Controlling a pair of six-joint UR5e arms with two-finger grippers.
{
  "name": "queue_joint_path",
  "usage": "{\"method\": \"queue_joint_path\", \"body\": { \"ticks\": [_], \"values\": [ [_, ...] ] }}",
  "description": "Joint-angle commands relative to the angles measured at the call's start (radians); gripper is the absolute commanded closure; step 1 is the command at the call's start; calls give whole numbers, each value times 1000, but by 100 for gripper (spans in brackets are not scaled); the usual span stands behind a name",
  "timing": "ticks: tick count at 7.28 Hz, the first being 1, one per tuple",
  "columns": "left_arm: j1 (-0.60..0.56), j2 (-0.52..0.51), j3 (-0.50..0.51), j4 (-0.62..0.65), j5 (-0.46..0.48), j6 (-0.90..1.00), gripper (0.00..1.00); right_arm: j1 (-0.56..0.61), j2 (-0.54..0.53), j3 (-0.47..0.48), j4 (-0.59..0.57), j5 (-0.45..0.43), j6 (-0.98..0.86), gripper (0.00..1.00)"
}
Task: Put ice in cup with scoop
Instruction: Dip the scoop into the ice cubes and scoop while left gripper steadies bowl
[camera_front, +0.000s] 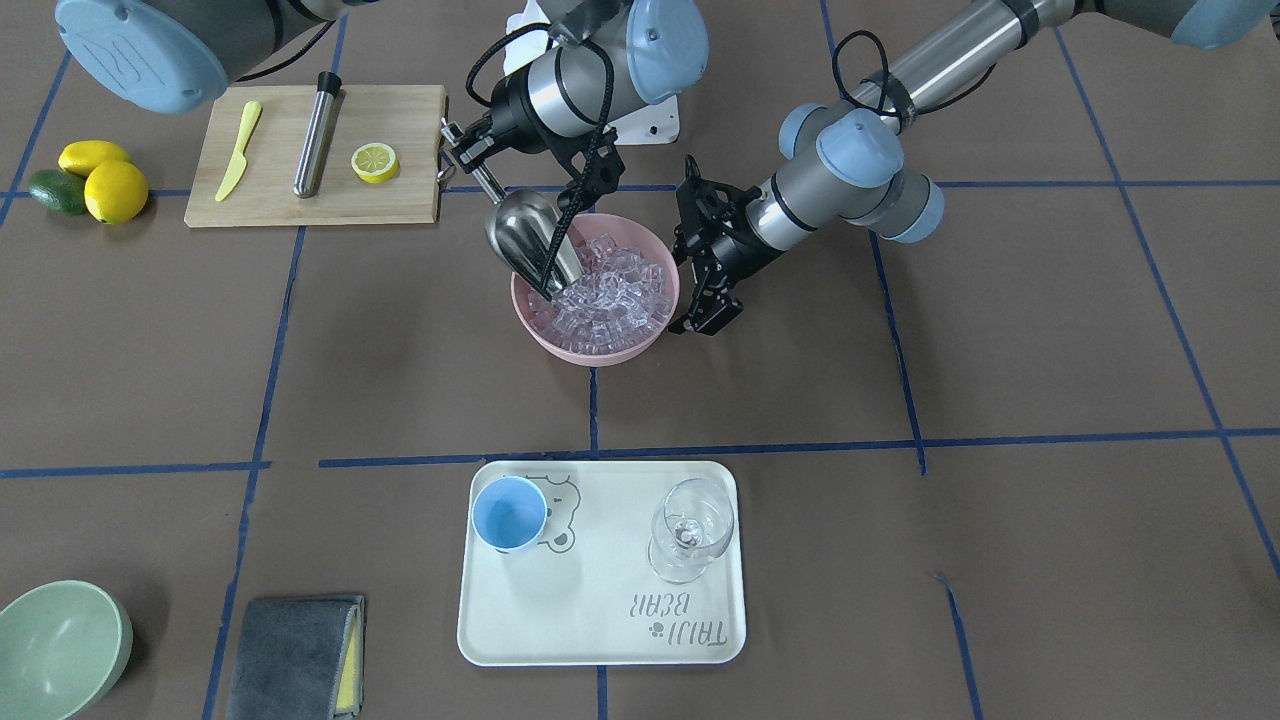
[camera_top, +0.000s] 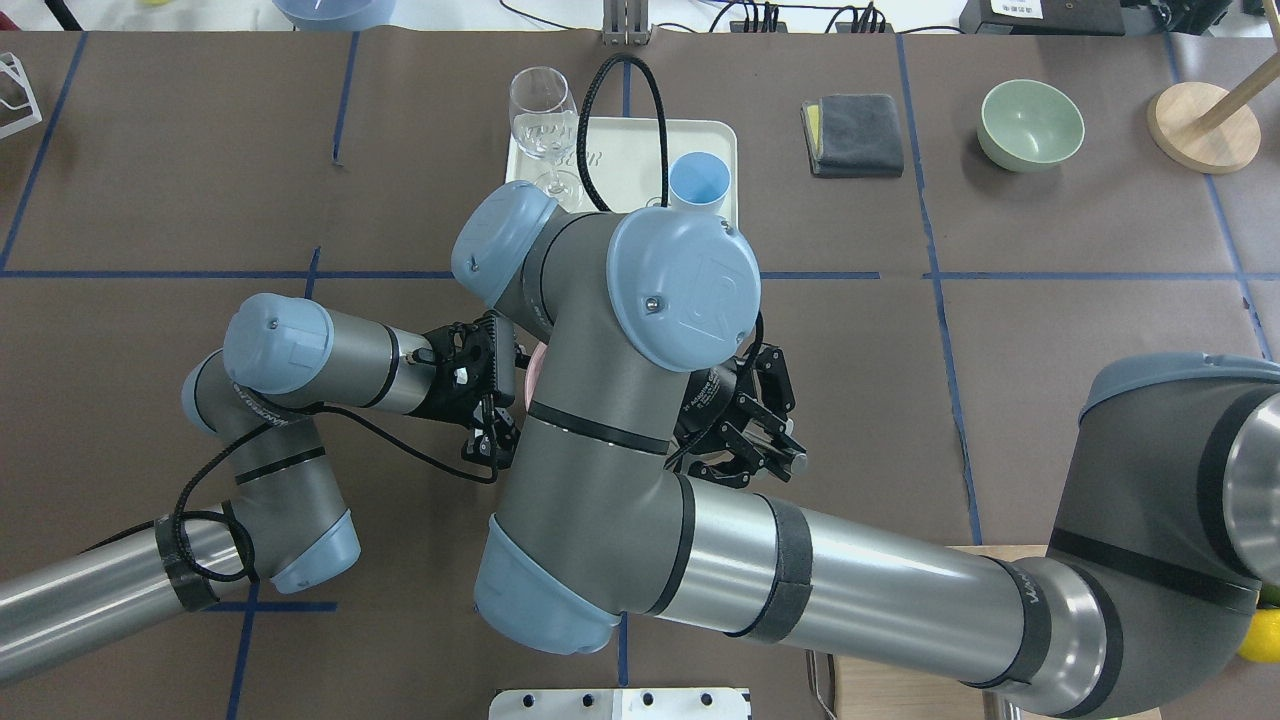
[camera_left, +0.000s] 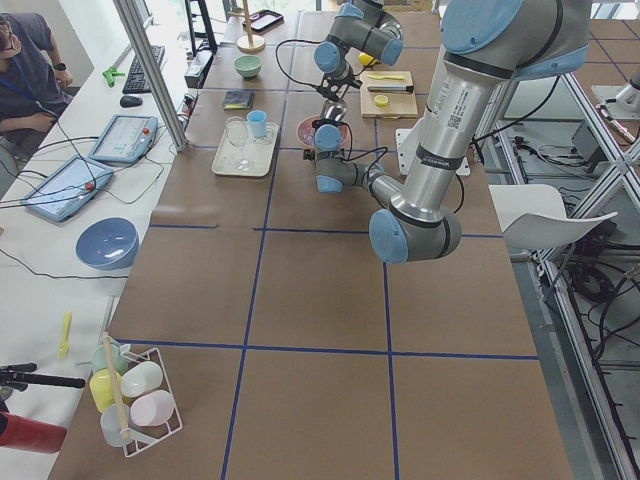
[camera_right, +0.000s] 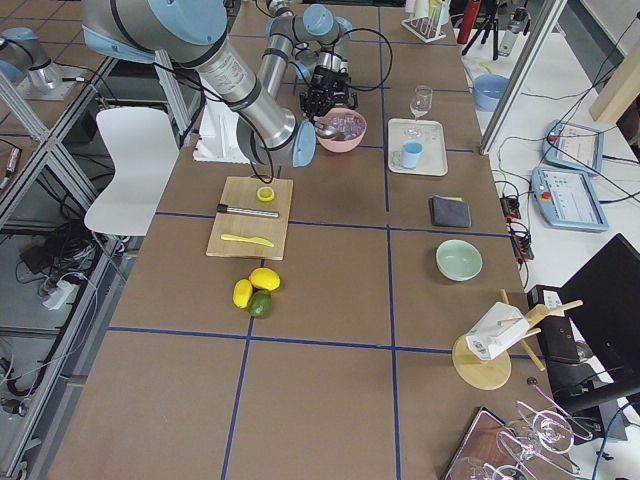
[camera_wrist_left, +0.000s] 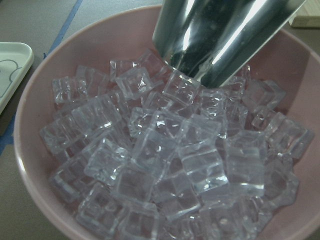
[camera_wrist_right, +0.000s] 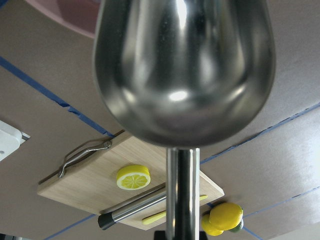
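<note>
**Scoop mouth-down in ice bowl; cup well apart on tray**

Scoop (camera_front: 530, 245): shiny silver metal with a deep rounded trough and a thin straight handle. It is steeply tilted, its open lip down among the cubes at one side of the pink bowl (camera_front: 600, 352). The polished back mirrors its surroundings. Whether the trough holds any cubes cannot be told.

Ice (camera_front: 610, 295): clear, colourless, glassy cubes heaped in the bowl, several touching the scoop's lip.

Right tool (camera_front: 462, 152): clamped on the end of the scoop's handle, above the bowl's rim.

Left tool (camera_front: 710, 318): just beside the bowl's opposite rim. It is fully open; whether it touches the rim cannot be told.

Cup (camera_front: 508, 512): light blue, upright, on a corner of the tray (camera_front: 600, 600). A wine glass (camera_front: 690, 530) stands at the other end. The tray lies on the table (camera_front: 1000, 350), well apart from the bowl.
</note>
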Motion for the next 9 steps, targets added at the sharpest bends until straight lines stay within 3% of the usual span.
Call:
{"method": "queue_joint_path", "body": {
  "ticks": [1, 5, 7, 9],
  "values": [
    [0, 0, 0, 0, 0, 0, 0, -7, -44, 2, 113, 0, 11, 100],
    [0, 0, 0, 0, 0, 0, 0, -7, -127, 40, 220, -1, 14, 100],
    [0, 0, 0, 0, 2, 0, 0, -5, -237, 203, 250, -1, 13, 100],
    [0, 0, 0, 0, 2, 0, 0, 8, -268, 284, 282, 6, 16, 100]
  ]
}}
